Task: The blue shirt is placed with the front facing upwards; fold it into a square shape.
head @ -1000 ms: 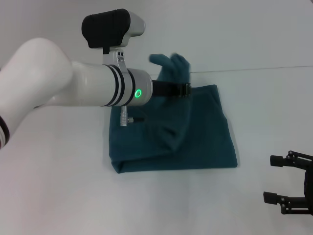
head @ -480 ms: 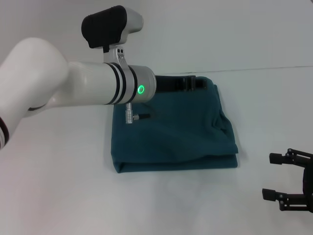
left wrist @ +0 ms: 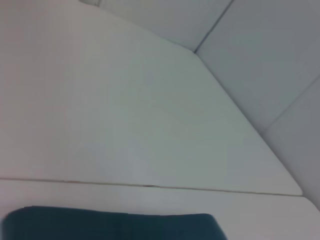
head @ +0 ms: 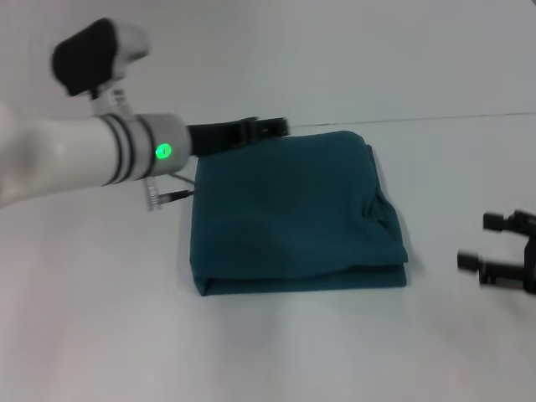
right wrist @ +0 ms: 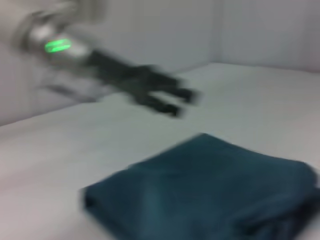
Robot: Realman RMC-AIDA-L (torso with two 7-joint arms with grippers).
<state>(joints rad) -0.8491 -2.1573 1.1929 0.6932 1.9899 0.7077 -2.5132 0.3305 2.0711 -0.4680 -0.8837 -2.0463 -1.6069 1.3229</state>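
Blue shirt (head: 293, 213) folded up into a squarish bundle, lying in the middle of the white table (head: 100, 335)

Left gripper (head: 272, 128) is hovering just past the shirt's far edge, toward its far left corner, holding nothing; in the right wrist view its two fingers look slightly spread, with a gap showing between them. Right gripper (head: 490, 243) is sitting well off to the shirt's right near the table edge, fingers spread apart and nothing in them. The shirt is lying flat with layers stacked at its near edge and some wrinkling on its right side, and no lettering is showing on top
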